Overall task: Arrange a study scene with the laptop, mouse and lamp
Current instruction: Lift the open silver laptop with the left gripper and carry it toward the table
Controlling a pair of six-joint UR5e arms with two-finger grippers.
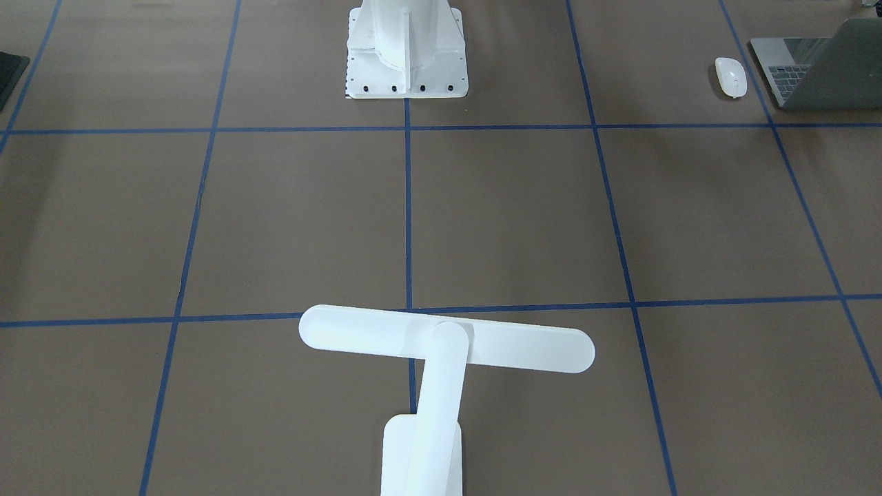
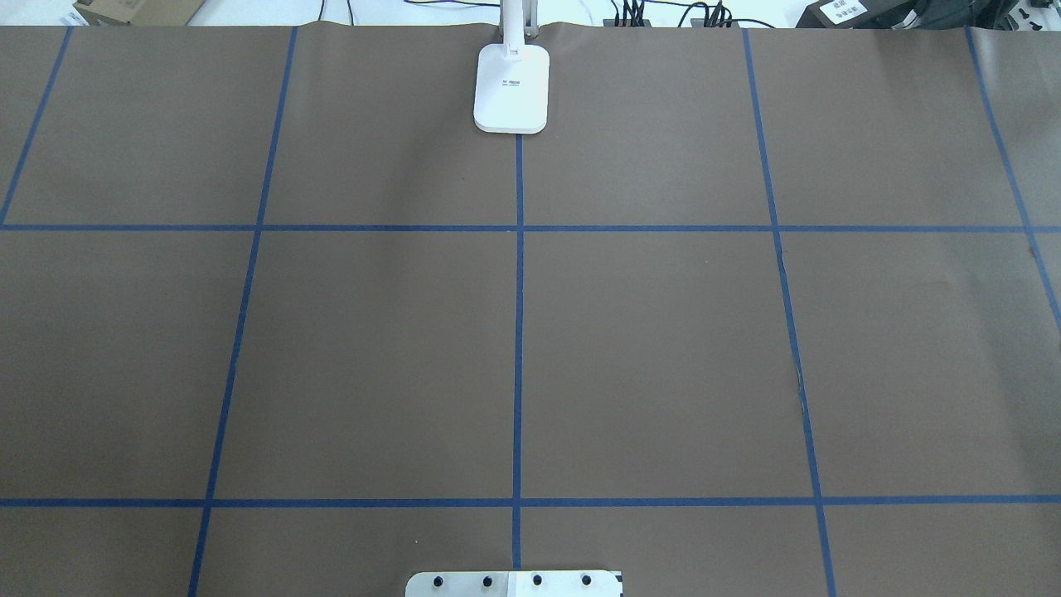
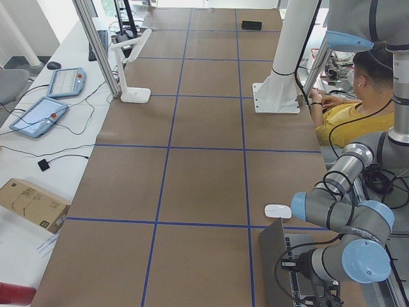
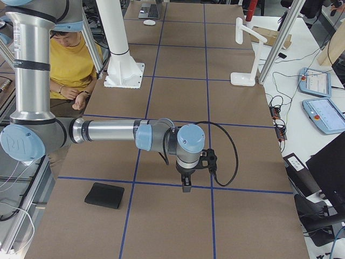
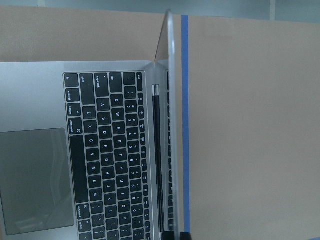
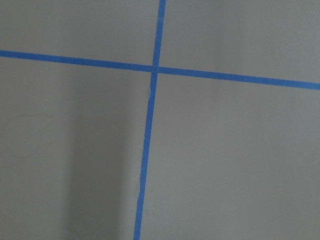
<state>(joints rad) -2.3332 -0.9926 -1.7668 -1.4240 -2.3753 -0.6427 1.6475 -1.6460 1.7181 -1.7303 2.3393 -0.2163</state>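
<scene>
Here, in the front-facing view, a black mat point(image 1: 10, 72) lies far left of the pedestal point(image 1: 406, 62). The lamp point(image 1: 444, 344) stands straight across the desk point(image 1: 275, 220) from it, and the mouse point(image 1: 731, 76) and open laptop point(image 1: 827, 76) (lid upright) sit far to its right. The left claw point(image 3: 317, 295) hovers there and the right claw point(image 4: 186, 186) near the mat; the left is nearly shut, but I cannot tell the right's grip.

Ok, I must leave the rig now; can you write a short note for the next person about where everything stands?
Left tool: at the screen edge of the open laptop; nearly shut.
Right tool: above bare table; open or shut unclear.
Mouse lies beside the laptop, at the robot's left end.
Lamp stands upright at the far edge, middle.
Done: laptop is open. Left, probably: bring all three together.
</scene>
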